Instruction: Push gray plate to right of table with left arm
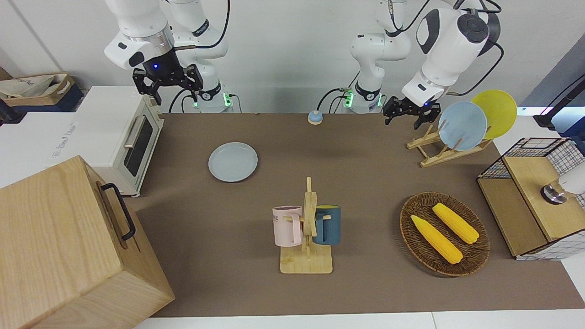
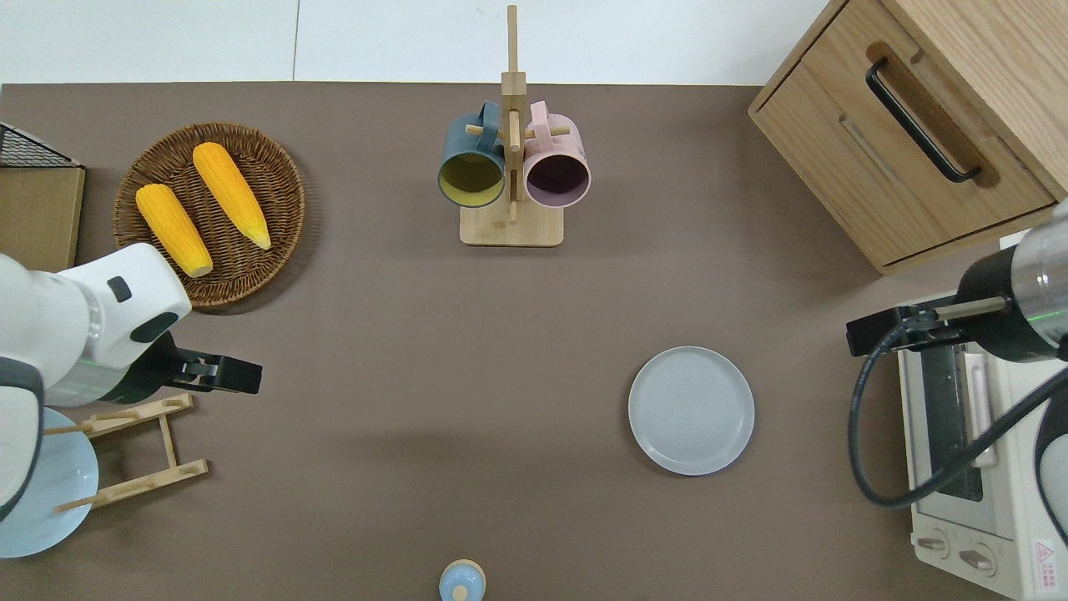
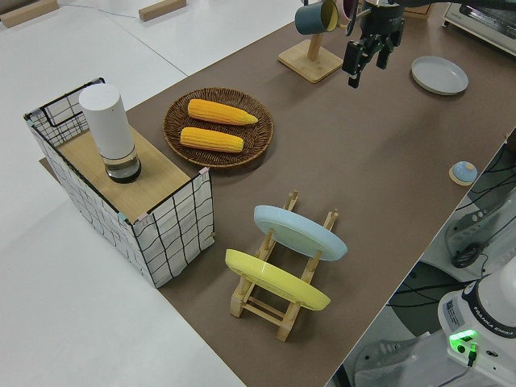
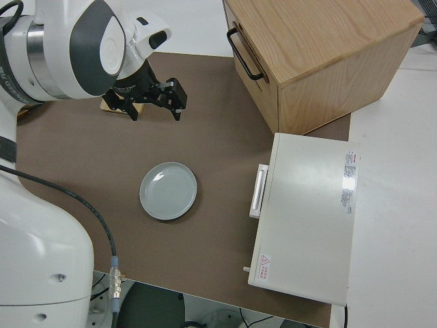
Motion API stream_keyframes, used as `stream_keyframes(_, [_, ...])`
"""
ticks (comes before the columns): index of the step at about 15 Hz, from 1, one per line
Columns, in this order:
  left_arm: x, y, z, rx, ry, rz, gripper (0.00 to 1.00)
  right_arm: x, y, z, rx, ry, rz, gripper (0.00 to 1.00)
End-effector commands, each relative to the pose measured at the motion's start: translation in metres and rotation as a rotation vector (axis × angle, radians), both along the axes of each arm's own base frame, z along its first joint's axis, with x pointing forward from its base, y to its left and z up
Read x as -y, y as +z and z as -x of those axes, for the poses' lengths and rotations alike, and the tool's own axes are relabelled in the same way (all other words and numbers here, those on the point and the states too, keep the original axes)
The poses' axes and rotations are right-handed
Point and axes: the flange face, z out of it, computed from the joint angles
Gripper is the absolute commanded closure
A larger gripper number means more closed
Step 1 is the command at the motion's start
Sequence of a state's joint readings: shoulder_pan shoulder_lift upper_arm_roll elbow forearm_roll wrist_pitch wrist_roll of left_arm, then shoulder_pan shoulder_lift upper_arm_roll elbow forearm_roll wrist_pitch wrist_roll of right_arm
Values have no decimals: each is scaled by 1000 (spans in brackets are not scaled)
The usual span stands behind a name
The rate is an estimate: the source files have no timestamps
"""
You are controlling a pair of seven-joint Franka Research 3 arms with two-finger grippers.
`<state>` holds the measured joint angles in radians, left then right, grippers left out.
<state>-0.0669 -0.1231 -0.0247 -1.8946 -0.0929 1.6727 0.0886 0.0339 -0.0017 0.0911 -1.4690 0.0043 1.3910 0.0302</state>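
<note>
The gray plate (image 1: 233,161) lies flat on the brown table (image 1: 365,292), toward the right arm's end, close to the toaster oven; it also shows in the overhead view (image 2: 691,411) and the right side view (image 4: 168,190). My left gripper (image 1: 403,117) is open and empty, up in the air. In the overhead view my left gripper (image 2: 224,376) is over the table at the wooden plate rack's edge, far from the gray plate. My right arm is parked, its gripper (image 1: 168,87) open.
A mug rack (image 1: 307,237) with a pink and a blue mug stands mid-table. A wicker basket (image 1: 475,256) holds two corn cobs. A plate rack (image 1: 438,153) holds a light blue and a yellow plate. A toaster oven (image 1: 119,137), a wooden cabinet (image 1: 68,246) and a wire crate (image 1: 539,196) stand at the table's ends.
</note>
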Motion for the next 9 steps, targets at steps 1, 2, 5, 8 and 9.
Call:
stream_keyframes(1, [-16,39,1,35,-24,-34,7,2,3,4,-6,-2,-7,17])
stream_keyframes(2, [-17,53,0,53,-35,-72,7,2,3,4,-4,-2,-7,17])
stream_keyframes(5, [-21,75,-5,99,-32,-98,7,2,3,4,-6,-2,-7,17])
stream_keyframes(8, [-26,78,-6,109,-36,-134,7,2,3,4,-6,-2,-7,17])
stream_keyframes(9, [-27,77,-7,107,-38,-140,7,2,3,4,-4,-2,-7,17])
